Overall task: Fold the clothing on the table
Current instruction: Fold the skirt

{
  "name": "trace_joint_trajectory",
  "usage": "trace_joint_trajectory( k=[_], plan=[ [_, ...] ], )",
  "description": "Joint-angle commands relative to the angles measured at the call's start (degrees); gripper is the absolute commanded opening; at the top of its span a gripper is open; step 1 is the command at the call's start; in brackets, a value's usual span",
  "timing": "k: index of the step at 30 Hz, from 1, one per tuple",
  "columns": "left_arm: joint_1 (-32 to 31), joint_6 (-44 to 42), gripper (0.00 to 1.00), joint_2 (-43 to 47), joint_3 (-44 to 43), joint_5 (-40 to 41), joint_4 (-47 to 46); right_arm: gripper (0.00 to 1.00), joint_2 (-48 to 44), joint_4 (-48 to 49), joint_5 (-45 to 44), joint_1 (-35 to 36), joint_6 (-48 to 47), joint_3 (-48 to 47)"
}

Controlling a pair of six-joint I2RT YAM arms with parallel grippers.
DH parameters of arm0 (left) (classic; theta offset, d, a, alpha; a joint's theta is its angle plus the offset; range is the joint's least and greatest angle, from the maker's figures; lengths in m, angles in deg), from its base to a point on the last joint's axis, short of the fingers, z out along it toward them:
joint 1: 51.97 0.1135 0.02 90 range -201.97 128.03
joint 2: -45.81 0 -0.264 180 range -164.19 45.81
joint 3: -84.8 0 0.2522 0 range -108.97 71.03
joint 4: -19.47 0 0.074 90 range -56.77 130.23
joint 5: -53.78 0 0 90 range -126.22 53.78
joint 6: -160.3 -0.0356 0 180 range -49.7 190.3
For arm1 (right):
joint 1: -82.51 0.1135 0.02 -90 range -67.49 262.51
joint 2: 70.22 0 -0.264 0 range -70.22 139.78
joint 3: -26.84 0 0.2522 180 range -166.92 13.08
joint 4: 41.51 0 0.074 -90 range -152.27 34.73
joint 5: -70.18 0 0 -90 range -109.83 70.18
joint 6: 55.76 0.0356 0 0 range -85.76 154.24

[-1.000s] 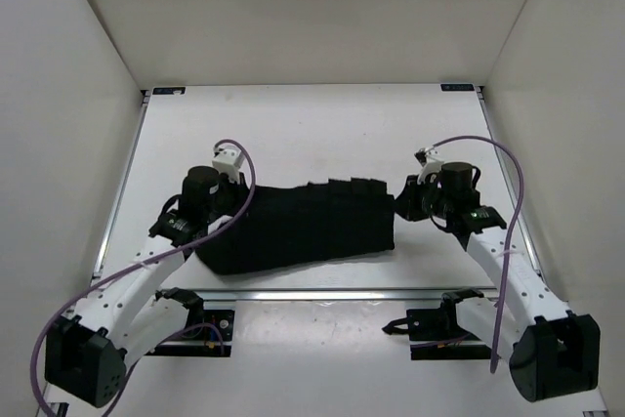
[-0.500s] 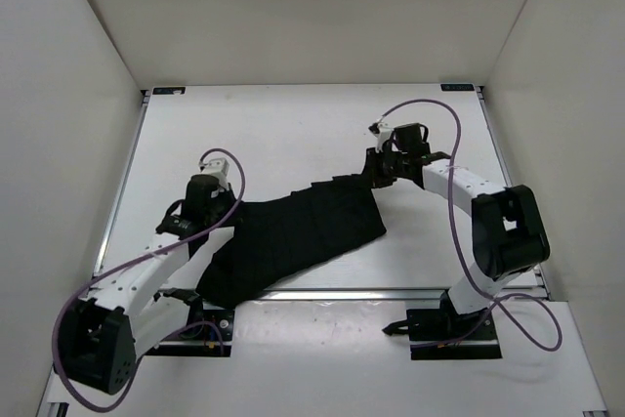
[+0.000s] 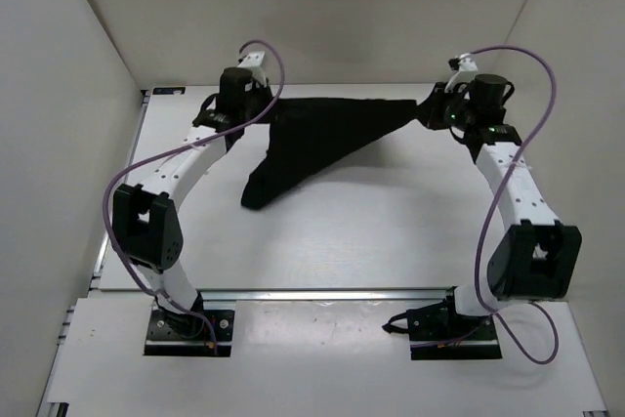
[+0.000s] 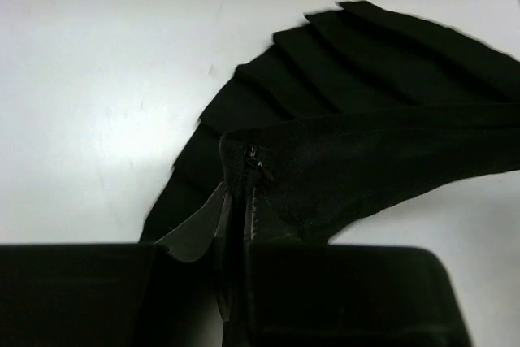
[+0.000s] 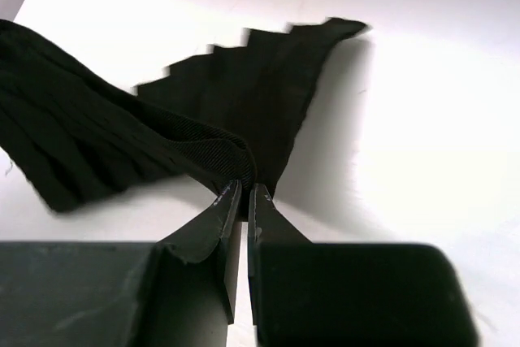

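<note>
The clothing [image 3: 322, 139], a black pleated skirt, is stretched by its waist edge between both grippers near the far edge of the table [image 3: 391, 231], its pleats trailing down to the left. My left gripper [image 3: 269, 112] is shut on the waist corner with the zipper [image 4: 248, 156]. My right gripper [image 3: 422, 109] is shut on the opposite waist corner [image 5: 236, 152]. In the left wrist view the clothing [image 4: 366, 119] fans out above the left gripper [image 4: 240, 188]. The right wrist view has the pleated hem [image 5: 260, 71] hanging beyond the right gripper [image 5: 244, 193].
White enclosure walls [image 3: 59, 65] stand close on three sides, the back wall just behind both grippers. Metal rails [image 3: 332, 292] run along the table's near edge. Purple cables [image 3: 146, 163] loop off both arms.
Both arms have swung from the near part of the table to its far edge, carrying the clothing with them. The skirt was already spread between both grippers.
</note>
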Motion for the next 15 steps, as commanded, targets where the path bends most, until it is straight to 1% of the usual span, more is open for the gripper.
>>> trace_joint_trajectory(
  k=[1,3,4,5,6,7,8,9,10,11,12,13,14,15],
  plan=[
    [-3.0,-7.1,0.00,1.6,-10.7,6.1,5.1,0.00,-8.0,0.3,-4.8,-0.4,-3.3,-1.5],
    [-4.5,-9.5,0.00,3.1,-9.5,7.6,5.4,0.00,-11.2,1.5,-7.2,0.5,-5.2,5.1],
    [-5.1,-9.9,0.00,4.7,-6.5,8.2,4.9,0.00,-12.9,2.3,-7.3,0.4,-5.0,9.1],
    [-5.4,-9.8,0.00,7.4,-1.7,8.6,4.5,0.00,-13.8,2.2,-6.6,0.4,-3.9,11.1],
    [-5.7,-9.5,0.00,8.3,0.9,8.5,3.1,0.00,-14.8,2.1,-5.9,0.6,-2.9,14.8],
    [-5.7,-8.4,0.00,11.1,6.3,7.1,2.6,0.00,-16.0,1.2,-5.0,0.4,-2.9,18.2],
    [-5.2,-7.7,0.00,14.5,11.7,6.7,2.2,0.00,-18.2,1.0,-5.1,0.3,-3.1,19.9],
    [-5.9,-6.9,0.00,17.7,17.5,5.6,1.4,0.00,-19.2,0.1,-6.2,2.0,-2.7,23.1],
    [-6.0,-5.9,0.00,19.5,20.6,5.8,1.2,0.00,-21.2,-1.1,-6.8,2.6,-2.5,26.1],
    [-7.7,-5.3,0.00,22.4,24.7,5.7,2.1,0.00,-23.3,-1.7,-7.4,3.7,-2.1,27.3],
    [-9.5,-5.0,0.00,25.9,28.4,7.4,2.6,0.00,-24.6,-2.8,-7.2,4.0,-1.9,29.1],
    [-10.3,-3.9,0.00,27.7,29.5,8.0,4.7,0.00,-26.3,-4.5,-7.6,4.3,-1.2,30.5],
    [-11.0,-2.6,0.00,30.9,31.9,7.4,5.8,0.00,-27.7,-5.8,-7.6,4.8,-0.7,30.8],
    [-10.3,-2.1,0.00,34.2,34.2,6.2,6.0,0.00,-27.9,-6.4,-8.6,5.2,-0.9,30.9]
  ],
)
